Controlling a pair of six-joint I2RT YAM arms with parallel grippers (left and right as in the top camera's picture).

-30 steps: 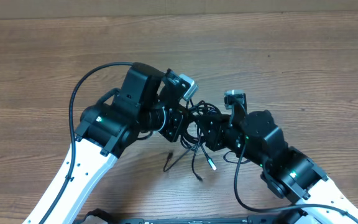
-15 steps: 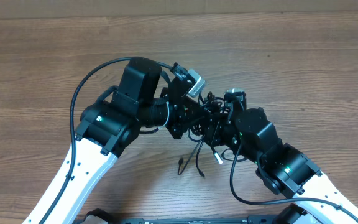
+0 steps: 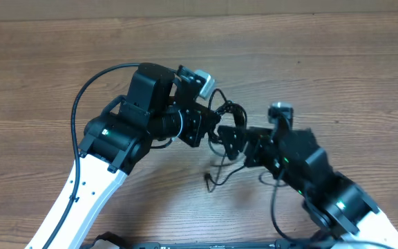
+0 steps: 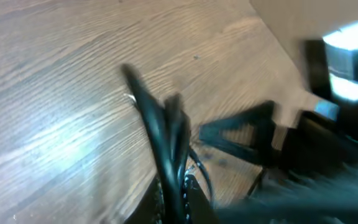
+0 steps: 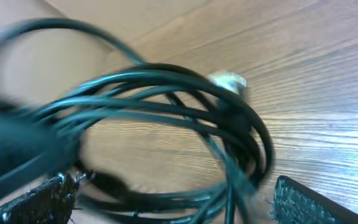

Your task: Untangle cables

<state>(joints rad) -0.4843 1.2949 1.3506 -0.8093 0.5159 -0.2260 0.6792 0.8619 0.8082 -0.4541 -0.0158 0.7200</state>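
The cables (image 3: pixel 228 113) are a bunch of thin black cords held between the two arms, with one loose strand trailing down to a plug end (image 3: pixel 208 183) above the table. My left gripper (image 3: pixel 213 131) is shut on the bundle; in the left wrist view the cables (image 4: pixel 164 134) run up out of the shut left gripper (image 4: pixel 176 190). My right gripper (image 3: pixel 232 142) stands just right of the bundle. In the right wrist view the right gripper (image 5: pixel 173 205) is open, its pads far apart, with looped cables (image 5: pixel 166 106) and a silvery plug (image 5: pixel 229 80) in front of and partly between them.
Wooden table (image 3: pixel 337 62) all round. Thick black arm wires (image 3: pixel 273 207) loop off the left arm (image 3: pixel 81 104) and the right arm. The two arms stand very close together at the middle.
My right gripper has opened, let go of the cables and drawn back to the right. The left gripper keeps the bundle and has shifted slightly forward; fewer strands hang down.
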